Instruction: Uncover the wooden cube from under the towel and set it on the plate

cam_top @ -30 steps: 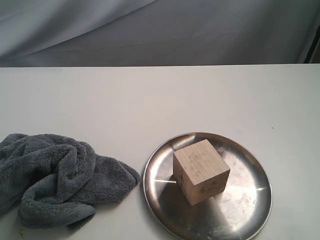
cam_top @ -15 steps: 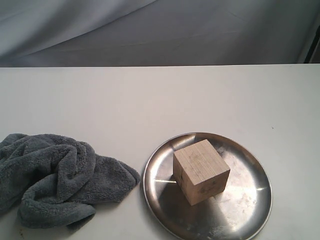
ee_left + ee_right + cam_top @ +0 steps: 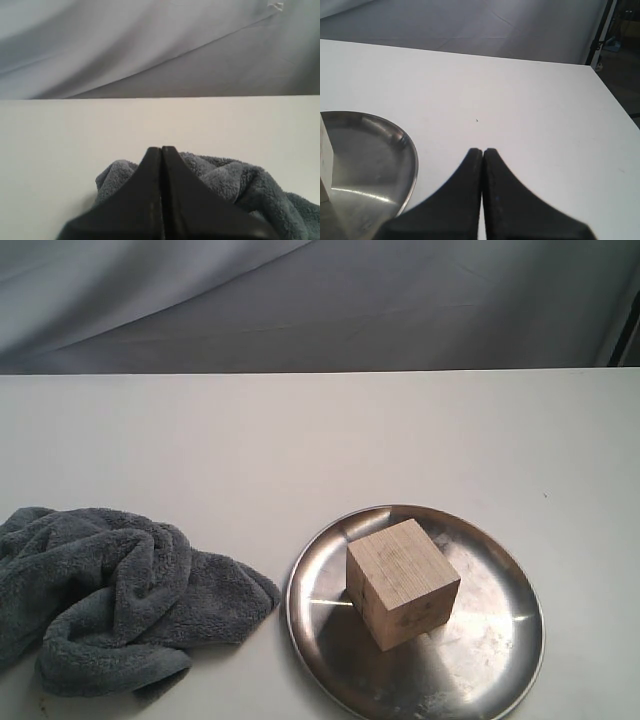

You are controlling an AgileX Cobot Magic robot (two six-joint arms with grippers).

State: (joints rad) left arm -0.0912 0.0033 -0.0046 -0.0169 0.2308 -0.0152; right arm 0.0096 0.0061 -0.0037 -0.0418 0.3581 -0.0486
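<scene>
The pale wooden cube (image 3: pixel 402 583) stands uncovered on the round silver plate (image 3: pixel 500 640) at the front right of the table. A crumpled dark grey towel (image 3: pixel 110 600) lies at the front left, apart from the plate. Neither gripper shows in the exterior view. In the left wrist view my left gripper (image 3: pixel 161 149) is shut and empty, with the towel (image 3: pixel 235 180) behind its tips. My right gripper (image 3: pixel 483 150) is also shut and empty over bare table, with the plate (image 3: pixel 375 160) and an edge of the cube (image 3: pixel 325 160) off to one side.
The white table (image 3: pixel 300 440) ends at a far edge against a grey cloth backdrop (image 3: pixel 320 300). Its right-hand edge (image 3: pixel 615 110) shows in the right wrist view, with dark floor beyond.
</scene>
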